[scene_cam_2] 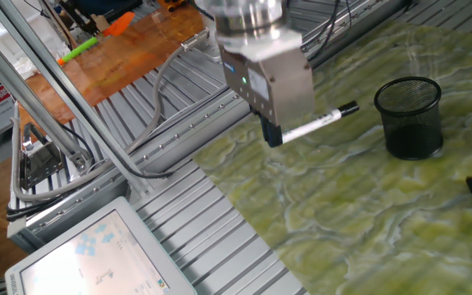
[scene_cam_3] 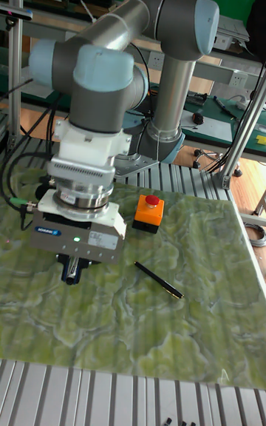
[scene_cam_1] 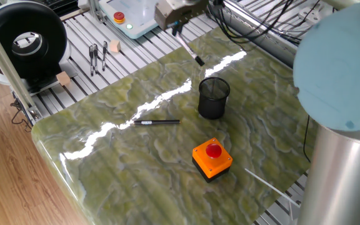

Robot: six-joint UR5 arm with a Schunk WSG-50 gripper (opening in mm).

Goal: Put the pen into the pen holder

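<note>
The fingers (scene_cam_2: 274, 135) pinch the pen (scene_cam_2: 314, 124) by one end, holding it in the air above the bench (scene_cam_1: 167, 150). The pen slants out from them, its dark tip toward the pen holder (scene_cam_2: 409, 115), which stands upright on the bench just beyond that tip. A black pen (scene_cam_1: 157, 122) and an orange button box (scene_cam_1: 212, 157) lie well apart from the fingers.
</note>
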